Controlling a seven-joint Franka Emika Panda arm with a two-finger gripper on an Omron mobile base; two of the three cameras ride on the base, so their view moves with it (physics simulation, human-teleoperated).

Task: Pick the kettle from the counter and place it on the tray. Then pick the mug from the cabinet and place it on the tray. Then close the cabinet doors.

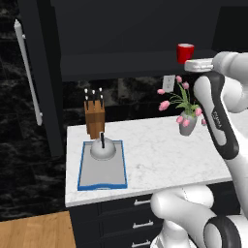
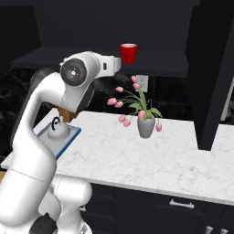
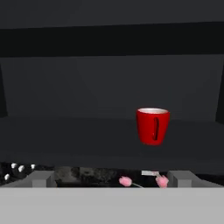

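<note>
The silver-grey kettle [image 1: 101, 148] [image 2: 57, 129] sits at the far end of the blue-rimmed tray [image 1: 80, 170] [image 2: 69, 138] on the left of the white counter [image 1: 160, 155]. The red mug [image 1: 184, 52] [image 2: 129, 53] [image 3: 152, 125] stands upright on the dark shelf of the open cabinet [image 1: 121, 65], its handle facing the hand camera. My gripper [image 1: 190, 64] [image 2: 118, 64] [image 3: 111, 177] hangs in front of the shelf, just below and short of the mug, open wide and empty. Both cabinet doors [image 1: 36, 72] [image 2: 212, 68] stand open.
A grey vase of pink flowers [image 1: 188, 123] [image 2: 146, 127] stands on the counter right under the mug and my hand. A wooden knife block [image 1: 94, 116] is behind the tray. The left door's silver bar handle [image 1: 26, 72] juts outward.
</note>
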